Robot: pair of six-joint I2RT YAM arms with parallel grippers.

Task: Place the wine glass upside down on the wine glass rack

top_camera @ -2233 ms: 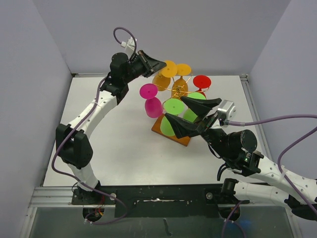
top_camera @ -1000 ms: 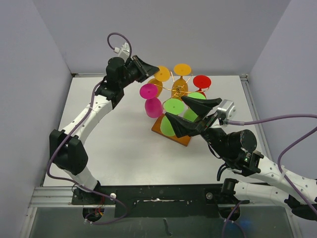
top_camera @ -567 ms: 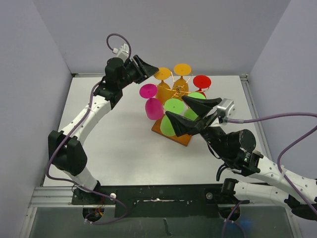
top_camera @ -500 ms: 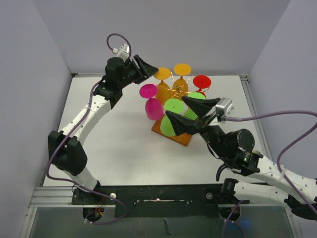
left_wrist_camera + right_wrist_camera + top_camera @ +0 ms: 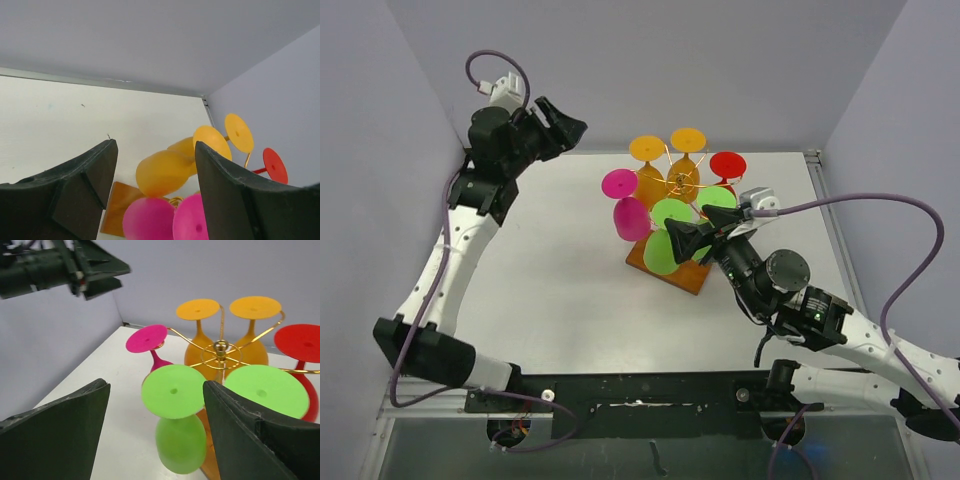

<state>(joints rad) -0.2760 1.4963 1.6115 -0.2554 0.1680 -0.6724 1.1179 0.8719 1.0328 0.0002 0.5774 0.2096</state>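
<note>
Task looks done from here: the orange wine glass [image 5: 647, 149] is hanging upside down on the wine glass rack [image 5: 220, 347], foot up in a wire arm on the far left side, bowl pointing down. Left claw [image 5: 568, 113] is hovering released and empty, well apart from the rack, near the far left corner of the bench [image 5: 540, 280]. Right claw [image 5: 688, 224] is also spread wide, gripping nothing, and sitting just beside the near green glass [image 5: 670, 213]. That is the risk I'm seeing: any sideways sweep from the right arm could be clipping a foot and lifting a glass off its hook, or tipping the loaded wire stand on its wooden base [image 5: 688, 281]. The rack is carrying six glasses: two orange, two green, one red [image 5: 727, 165], one magenta [image 5: 619, 183], which is hanging tilted. All are inverted.
</note>
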